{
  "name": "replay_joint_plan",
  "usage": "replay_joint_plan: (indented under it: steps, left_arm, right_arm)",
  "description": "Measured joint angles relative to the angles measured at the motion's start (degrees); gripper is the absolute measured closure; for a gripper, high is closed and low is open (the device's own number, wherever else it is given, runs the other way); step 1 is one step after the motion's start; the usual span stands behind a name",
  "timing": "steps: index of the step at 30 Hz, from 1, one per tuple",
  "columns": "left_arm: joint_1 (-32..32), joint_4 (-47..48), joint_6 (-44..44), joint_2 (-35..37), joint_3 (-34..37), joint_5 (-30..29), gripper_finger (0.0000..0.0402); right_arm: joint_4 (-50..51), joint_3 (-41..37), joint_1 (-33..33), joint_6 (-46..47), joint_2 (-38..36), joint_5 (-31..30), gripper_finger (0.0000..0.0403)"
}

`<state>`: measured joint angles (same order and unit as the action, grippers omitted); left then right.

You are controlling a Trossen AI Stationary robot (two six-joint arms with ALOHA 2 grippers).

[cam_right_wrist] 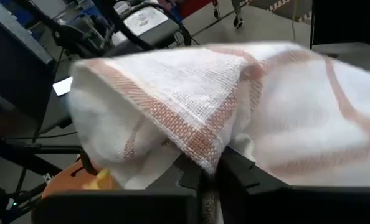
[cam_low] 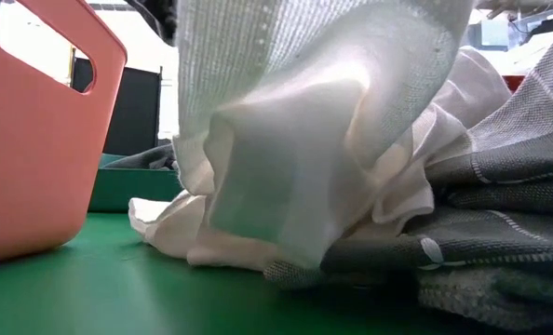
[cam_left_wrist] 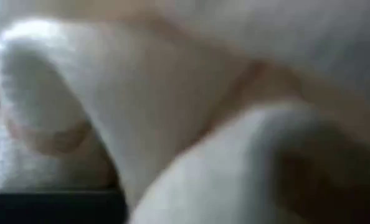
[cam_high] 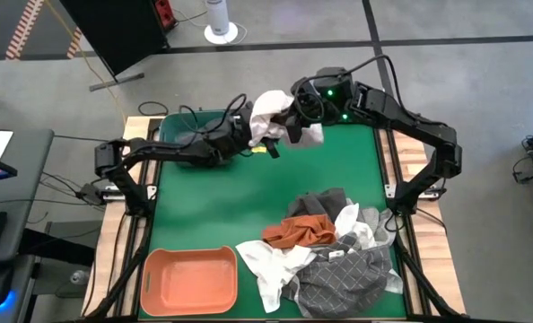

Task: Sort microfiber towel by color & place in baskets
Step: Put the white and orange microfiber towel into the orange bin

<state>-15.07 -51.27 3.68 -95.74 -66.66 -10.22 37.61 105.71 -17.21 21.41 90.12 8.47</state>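
No writing can be read. A green table (cam_high: 249, 197) stands on grey floor. At its near edge lie the salmon basket (cam_high: 189, 281) and, to the right, a towel pile (cam_high: 334, 251). At the far edge, the left gripper (cam_high: 259, 135) and right gripper (cam_high: 289, 121) meet at a white towel (cam_high: 271, 112); the right fingers are clamped on it; whether the left are, I cannot tell.

I see a green desk (cam_high: 249, 206). Near its far edge hangs a white towel (cam_high: 271, 115) with pale orange check lines. At the near left corner sits a salmon orange basket (cam_high: 190, 280); a teal basket (cam_high: 190, 121) shows at the far left. In the near right pile lie a rust orange cloth (cam_high: 300, 232), a grey cloth with white grid lines (cam_high: 343, 278), and white cloths (cam_high: 271, 265).
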Motion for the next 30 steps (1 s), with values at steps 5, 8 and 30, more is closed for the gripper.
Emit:
replay_joint_plan:
  steps: [5, 8, 30]
  left_arm:
    - [-1.45, 1.90, 2.44, 1.24, -0.15, 1.58, 0.0387]
    - [-2.47, 3.92, 4.71, 2.33, -0.17, 3.40, 0.0390]
    - [-10.83, 50.32, 1.92, 28.44, -0.24, 0.75, 0.0400]
  right_arm:
    - [4.58, 0.04, -0.02, -0.68, -1.01, 0.84, 0.0303]
    - [7.00, 0.04, -0.02, -1.78, -2.40, 0.94, 0.0259]
    - [20.49, -0.02, -7.02, -4.80, -12.23, -7.54, 0.0107]
